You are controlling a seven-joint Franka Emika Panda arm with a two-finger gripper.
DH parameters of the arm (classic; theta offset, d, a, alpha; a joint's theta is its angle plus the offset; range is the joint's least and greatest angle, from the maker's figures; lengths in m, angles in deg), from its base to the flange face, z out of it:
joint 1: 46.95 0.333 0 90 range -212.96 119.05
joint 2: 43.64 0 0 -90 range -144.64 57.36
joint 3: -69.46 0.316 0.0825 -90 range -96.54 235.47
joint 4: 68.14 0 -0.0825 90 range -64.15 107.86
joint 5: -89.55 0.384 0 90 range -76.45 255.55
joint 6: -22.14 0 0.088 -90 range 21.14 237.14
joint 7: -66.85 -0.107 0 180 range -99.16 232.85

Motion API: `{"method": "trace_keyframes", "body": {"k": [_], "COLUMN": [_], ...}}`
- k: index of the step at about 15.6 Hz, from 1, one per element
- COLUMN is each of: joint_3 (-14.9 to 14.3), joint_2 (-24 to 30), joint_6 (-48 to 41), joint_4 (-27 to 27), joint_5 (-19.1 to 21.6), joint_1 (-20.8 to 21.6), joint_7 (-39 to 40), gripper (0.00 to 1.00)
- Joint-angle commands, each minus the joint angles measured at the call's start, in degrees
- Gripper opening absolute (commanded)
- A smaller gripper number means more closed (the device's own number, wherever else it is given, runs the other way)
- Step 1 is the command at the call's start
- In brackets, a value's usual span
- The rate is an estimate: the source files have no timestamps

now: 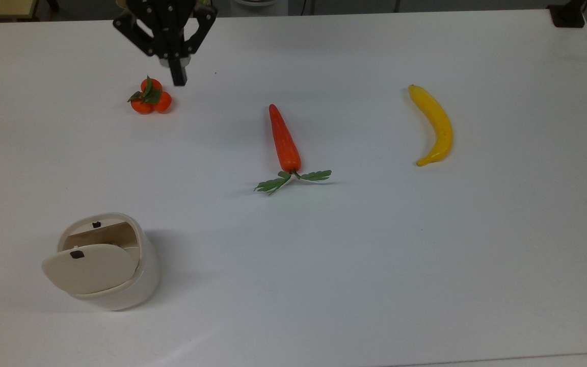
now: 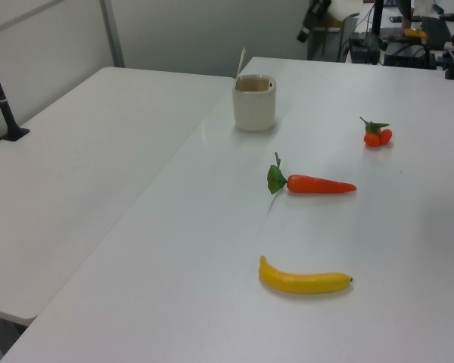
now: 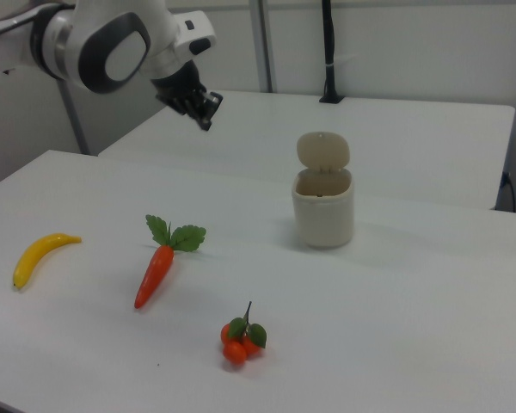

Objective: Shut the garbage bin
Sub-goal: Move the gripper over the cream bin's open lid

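Even, diffuse overhead light fills all three views. The white desk (image 1: 375, 255) reads bright, nearly washed out, with a slight blue-grey cast in the top view. Shadows are soft and faint: a pale smudge on the top view's right of the garbage bin (image 1: 107, 265), a thin one under the carrot (image 1: 284, 142). The left view looks softer and grainier.

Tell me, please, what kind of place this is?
Probably a robotics lab. A robot arm hangs over a plain white table on which a bin, a carrot and a banana are laid out like test props.
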Motion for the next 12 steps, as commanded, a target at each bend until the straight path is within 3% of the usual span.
{"method": "trace_keyframes", "body": {"k": [1,4,8,12], "joint_3": [-0.40,-0.40,-0.40,-0.49], "joint_2": [-2.69,-6.37,-11.47,-17.89], "joint_6": [11.54,17.97,20.26,25.36], "joint_4": [0.37,-1.55,-5.95,-12.45], "joint_5": [1.34,1.26,1.17,0.99], "joint_1": [0.25,-0.36,-1.41,-1.59], "joint_7": [-2.94,-3.73,-5.23,-7.60], "gripper": [0.00,0.00,0.00,0.00]}}
